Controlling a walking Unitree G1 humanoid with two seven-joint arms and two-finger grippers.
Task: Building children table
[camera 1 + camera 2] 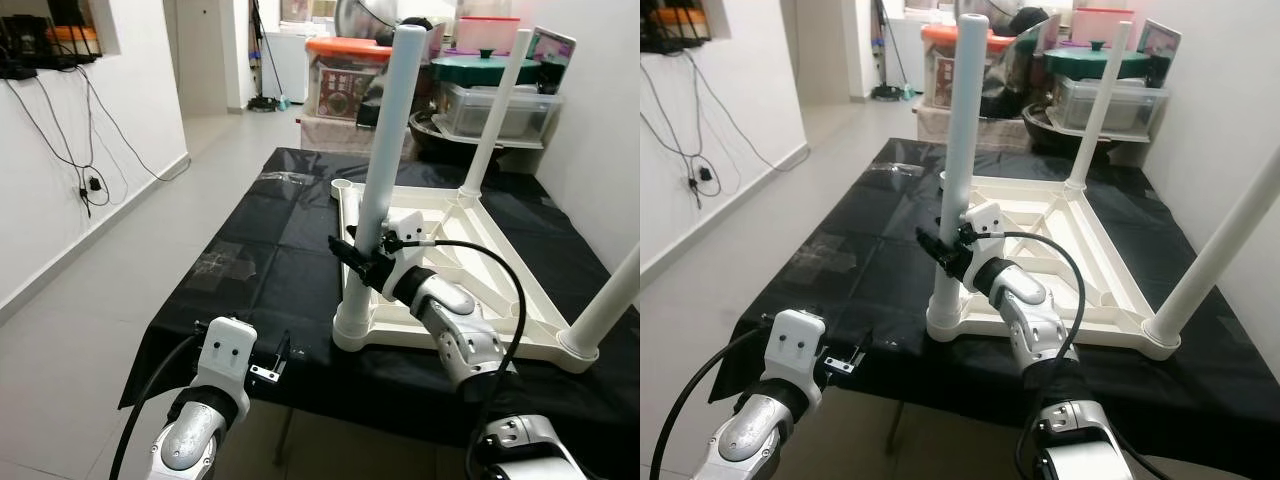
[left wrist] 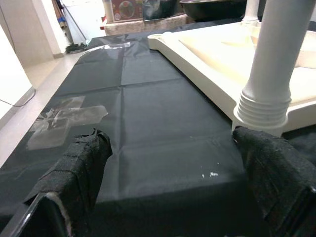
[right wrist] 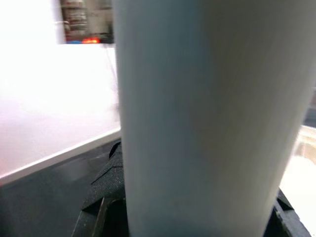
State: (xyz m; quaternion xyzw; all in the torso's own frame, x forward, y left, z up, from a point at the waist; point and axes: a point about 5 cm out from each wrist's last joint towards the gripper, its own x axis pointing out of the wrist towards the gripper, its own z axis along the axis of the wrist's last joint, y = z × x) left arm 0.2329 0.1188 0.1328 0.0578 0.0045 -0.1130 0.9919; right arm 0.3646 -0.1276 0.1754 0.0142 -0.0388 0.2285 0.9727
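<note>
Three white legs already stand up from the upturned tabletop, which lies flat on the black cloth with its underside facing the ceiling; in the left eye view the near leg rises vertically from the near left corner socket, another leg stands at the far corner, and a third leans slightly at the near right. The far left corner socket looks bare, so by my judgement one leg is still to fit. In the right eye view, the right gripper is clamped around the near leg partway up, while the left gripper hovers at the cloth's near edge. The left wrist view shows its padded fingers spread apart on nothing, with the leg's ribbed collar seated in the corner just beyond. The right wrist view shows the leg's shaft upright between the black fingers.
</note>
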